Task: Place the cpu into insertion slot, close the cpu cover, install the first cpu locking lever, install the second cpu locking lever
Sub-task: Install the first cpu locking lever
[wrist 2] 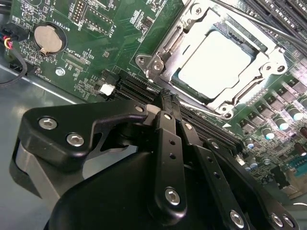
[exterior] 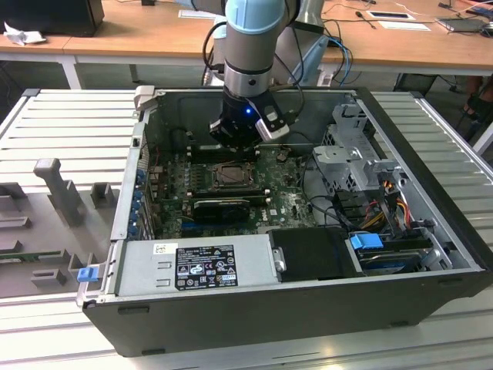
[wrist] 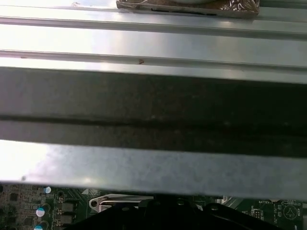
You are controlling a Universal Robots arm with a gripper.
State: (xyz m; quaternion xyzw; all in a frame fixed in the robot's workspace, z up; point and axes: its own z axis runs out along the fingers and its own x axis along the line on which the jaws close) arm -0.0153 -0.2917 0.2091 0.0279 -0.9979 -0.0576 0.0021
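In the second wrist view the gripper point(wrist 2: 168, 98) has its black fingers pressed together, clamping nothing, tips just short of the insertion slot point(wrist 2: 165, 79); the cpu point(wrist 2: 216, 60) lies flat in that slot, its pale silver top bare and glaring, with no legible marking; the cpu cover point(wrist 2: 192, 26), a grey metal frame, lies closed around it; the square sits skewed across the green motherboard point(wrist 2: 110, 38); the board's white print is too small to read; a coin battery point(wrist 2: 48, 39) sits well apart.
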